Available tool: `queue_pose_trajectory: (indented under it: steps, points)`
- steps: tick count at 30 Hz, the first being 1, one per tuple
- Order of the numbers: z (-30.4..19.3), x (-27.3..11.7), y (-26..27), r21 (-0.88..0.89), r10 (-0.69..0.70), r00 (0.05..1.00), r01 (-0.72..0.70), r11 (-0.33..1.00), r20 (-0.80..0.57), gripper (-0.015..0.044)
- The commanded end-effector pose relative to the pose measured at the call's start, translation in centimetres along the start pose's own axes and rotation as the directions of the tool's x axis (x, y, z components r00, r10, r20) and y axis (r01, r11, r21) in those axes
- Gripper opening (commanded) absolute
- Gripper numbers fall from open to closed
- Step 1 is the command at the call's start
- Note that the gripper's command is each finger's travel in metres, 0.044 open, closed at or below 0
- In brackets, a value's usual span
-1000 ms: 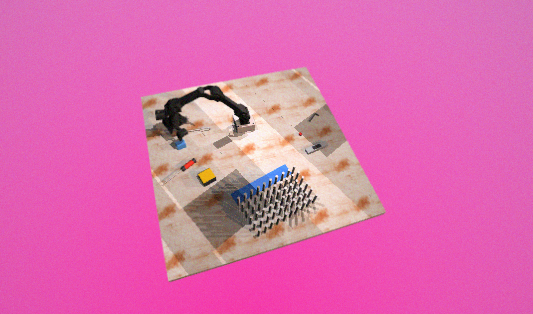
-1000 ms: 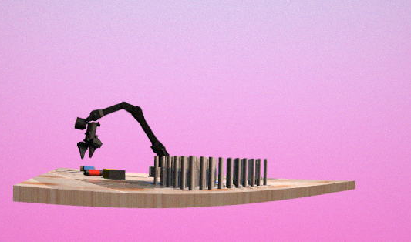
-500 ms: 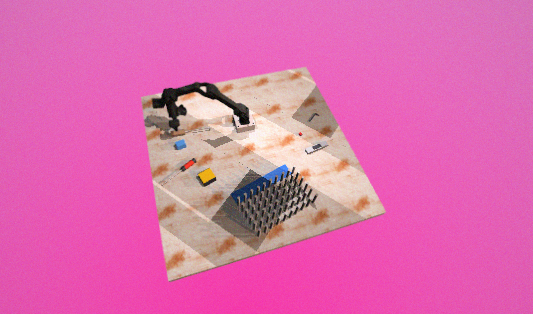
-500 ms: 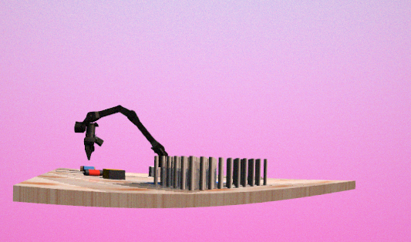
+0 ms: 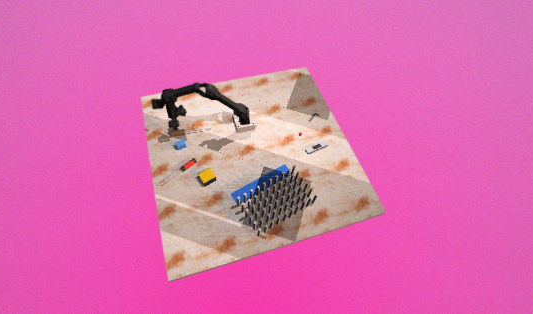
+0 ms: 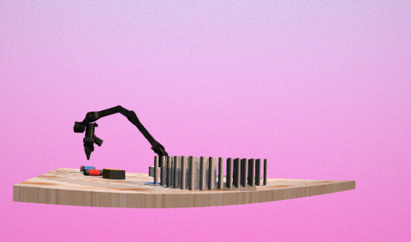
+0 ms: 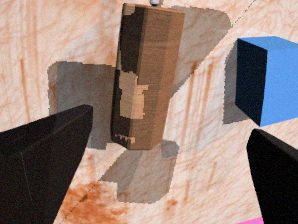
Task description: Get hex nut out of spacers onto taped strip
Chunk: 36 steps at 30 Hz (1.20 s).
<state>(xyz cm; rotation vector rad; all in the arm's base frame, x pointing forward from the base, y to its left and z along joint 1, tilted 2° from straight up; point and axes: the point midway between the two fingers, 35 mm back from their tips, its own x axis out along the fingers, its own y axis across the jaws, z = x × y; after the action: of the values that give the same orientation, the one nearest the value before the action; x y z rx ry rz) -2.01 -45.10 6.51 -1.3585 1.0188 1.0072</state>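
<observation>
In the top view the arm reaches out from its base and bends down, so that the claw points at the wooden handle of a long thin tool. The handle lies near a blue block, well apart from the spacers and the blue strip along their front edge. The nut is too small to make out here; by the task it should be down among the spacers.

From the exterior view, the wrist hangs nearly straight down, fingertips above the table and touching nothing. The spacers stand upright, and they hide whatever lies between them.

In the wrist view the claw is wide and holds nothing, one finger on each side of the handle, the right-hand one in view close to the blue block. The handle looks like stiff, light wood with flat faces, unlikely to slip or break; the thin shaft probably makes it tip if held far back. I would take it across the flats around mid-handle, keeping off the block.
</observation>
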Motion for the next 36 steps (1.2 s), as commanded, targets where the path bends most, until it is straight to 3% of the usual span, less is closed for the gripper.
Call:
queue_pose_trajectory:
  steps: [1,36]
  points:
    - [0.0,0.0,0.0,0.004,-0.004,1.0,0.004,1.0,0.002,0.028]
    - [-0.1,4.4,1.1,0.004,-0.004,1.0,0.004,1.0,0.002,0.028]
